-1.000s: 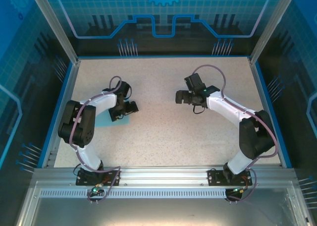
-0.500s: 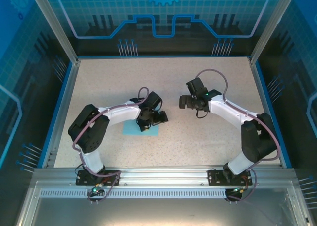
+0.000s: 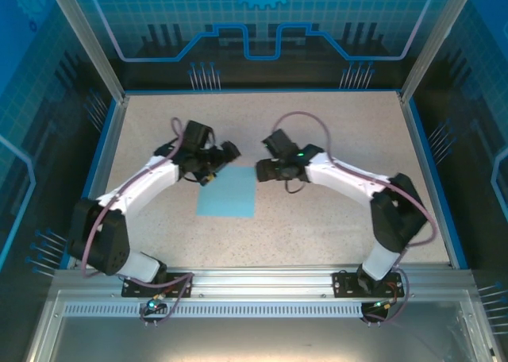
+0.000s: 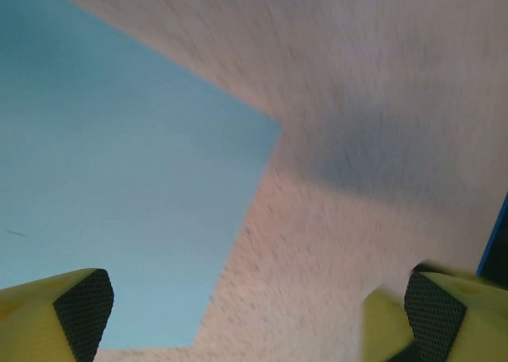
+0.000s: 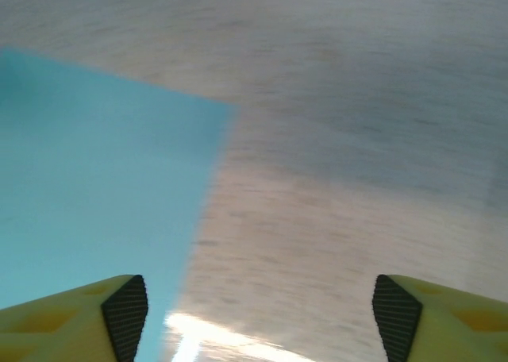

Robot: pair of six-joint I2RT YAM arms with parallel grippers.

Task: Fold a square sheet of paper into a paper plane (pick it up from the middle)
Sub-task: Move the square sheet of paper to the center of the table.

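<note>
speckled desk point(image 3: 333, 211) carries the unfolded square sheet of paper point(image 3: 228, 192). left end effector point(image 3: 225, 152) and right end effector point(image 3: 260, 171), both spread, flank its far corners; first fold likely needs a corner pinch.

- Table point(image 3: 333, 219): flat top, speckled beige, with a blue rim point(image 3: 262, 91) along the far side and both flanks, and a metal rail point(image 3: 262, 281) across the near edge.
- Sheet of paper point(image 3: 228, 192): pale blue, plain, roughly square, lying flat on the table a little left of centre.
- Wrist views: one corner of the sheet lies against the speckled top, with soft shadow on the bare surface beside it.
</note>
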